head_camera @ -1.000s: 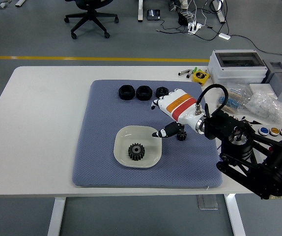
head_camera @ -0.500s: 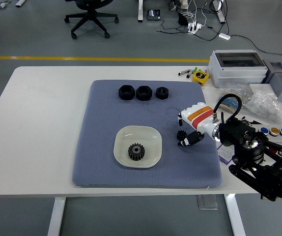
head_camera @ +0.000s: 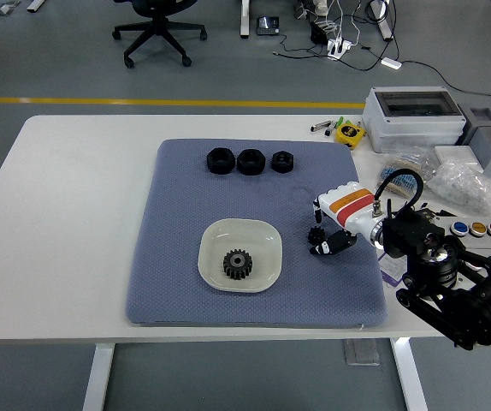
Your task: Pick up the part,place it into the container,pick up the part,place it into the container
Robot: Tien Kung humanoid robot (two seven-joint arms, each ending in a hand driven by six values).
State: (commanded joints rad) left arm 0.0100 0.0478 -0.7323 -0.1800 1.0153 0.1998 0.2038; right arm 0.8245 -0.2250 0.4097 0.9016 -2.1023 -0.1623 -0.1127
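The right hand (head_camera: 329, 224) reaches down to the mat (head_camera: 177, 274) with fingers open around the small gear (head_camera: 316, 235), right of the dish (head_camera: 265, 235) holding a bigger gear (head_camera: 238, 264), three nuts (head_camera: 249, 161) lying farther off

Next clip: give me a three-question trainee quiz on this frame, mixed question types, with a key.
1. True or false: the dish already holds a large gear.
2. How many black nuts lie in a row at the mat's far edge?
A) two B) three C) five
3. Fill in: the right robot hand is at a small gear lying to the ____ of the dish.

Key: 1 true; 2 B; 3 right. The fingers do not yet grip the small gear.
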